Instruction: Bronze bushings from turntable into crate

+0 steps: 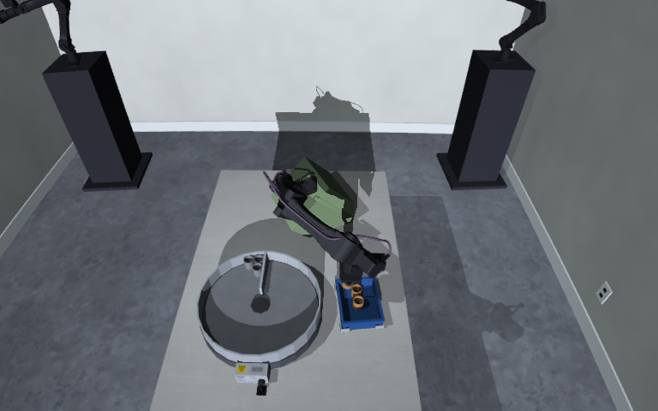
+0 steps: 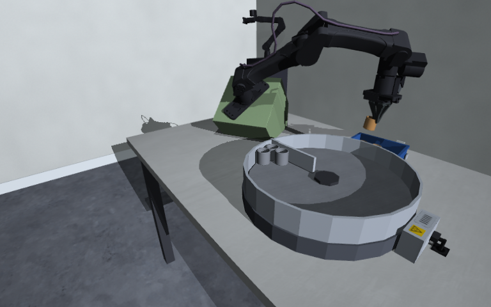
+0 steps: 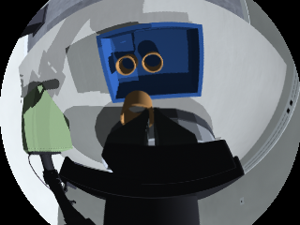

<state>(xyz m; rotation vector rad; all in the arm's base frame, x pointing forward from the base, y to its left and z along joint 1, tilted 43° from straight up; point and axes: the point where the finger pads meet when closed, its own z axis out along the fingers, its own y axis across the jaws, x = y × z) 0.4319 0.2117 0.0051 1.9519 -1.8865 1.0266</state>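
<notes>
Bronze bushing (image 2: 369, 123) (image 3: 136, 99) aloft by crate (image 1: 380, 302) (image 2: 405, 147) (image 3: 202, 61), pinched in end effector (image 1: 349, 282) (image 2: 376, 121) (image 3: 151, 112).
Its grip point is partly masked by the fingers in wrist view; from above, the arm (image 1: 310, 225) (image 2: 356, 39) covers some of it. Two more bronzes (image 1: 357, 306) (image 3: 152, 71) lie inside the crate, mostly lost behind its wall in exterior view. Three steels (image 1: 248, 265) (image 2: 281, 157) on turntable (image 1: 252, 358) (image 2: 345, 229), one half hidden. Far corner guides: can't make out.

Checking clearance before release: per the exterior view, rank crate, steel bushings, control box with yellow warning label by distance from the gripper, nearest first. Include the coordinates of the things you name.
1. Crate (image 1: 379, 302) (image 2: 406, 147) (image 3: 202, 61): just below the gripper (image 2: 377, 121) (image 3: 151, 112).
2. Steel bushings (image 1: 257, 265) (image 2: 281, 157): turntable's far-left side, by the divider.
3. Control box (image 1: 252, 372) (image 2: 416, 236): turntable's near-right outer wall; too close to call against 2.
</notes>
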